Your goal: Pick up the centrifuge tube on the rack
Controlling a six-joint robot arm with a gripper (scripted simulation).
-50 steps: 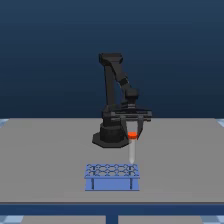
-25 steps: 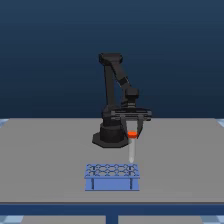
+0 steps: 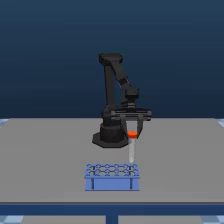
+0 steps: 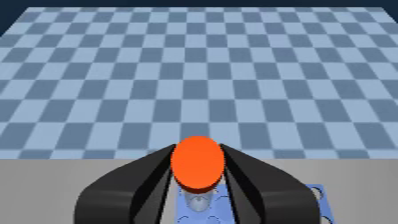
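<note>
tube (image 3: 132,149) hangs upright, orange cap pinched in the closed fingers (image 3: 132,133) | its tip sits just above the rack (image 3: 112,176), at the exterior view's right end | a straight lift looks like what clears it

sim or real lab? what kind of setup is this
Most likely a simulated tabletop lab bench, not a real room. Flat grey table, plain dark blue backdrop, a checkered floor in the wrist view, and a lone black arm whose tool holds a centrifuge tube above a blue rack.
</note>
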